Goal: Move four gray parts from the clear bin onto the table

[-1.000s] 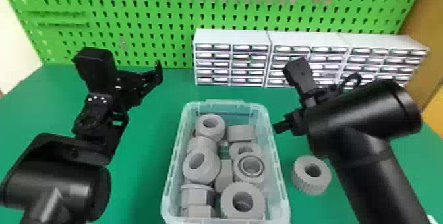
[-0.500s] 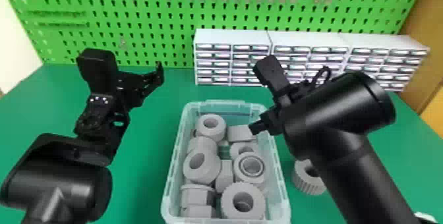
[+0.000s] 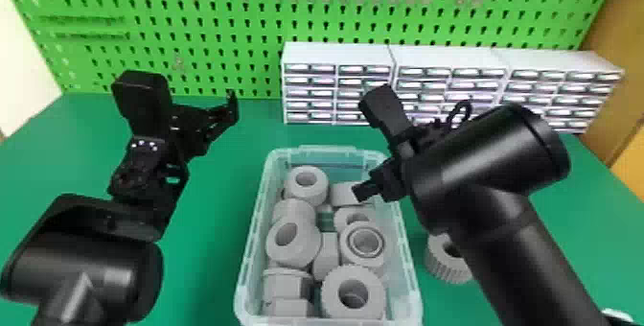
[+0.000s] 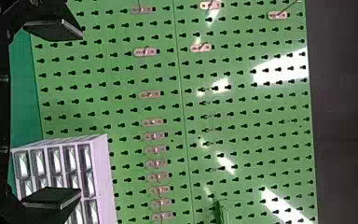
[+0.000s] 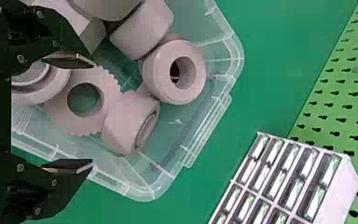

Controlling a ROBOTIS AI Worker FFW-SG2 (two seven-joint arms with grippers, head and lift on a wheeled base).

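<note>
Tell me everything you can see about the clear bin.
The clear bin is an open box, with no lid on, and looks like see-through plastic. It is longer than wide, with rounded corners and a ribbed rim that juts out in a lip at the far end. It sits upright on the green table, its long sides running away from the robot. Gray parts lie jumbled inside, some tilted. The open right gripper is over its far right part; whether they touch, I can't tell.

Looked forward and down from the head, over clear bin [image 3: 327, 149], table [image 3: 206, 253], pegboard [image 3: 249, 37] and drawer units [image 3: 338, 54]! Faced the pegboard from the left wrist; peered closely down into the bin from the right, sharing pegboard and drawer units across all three!
</note>
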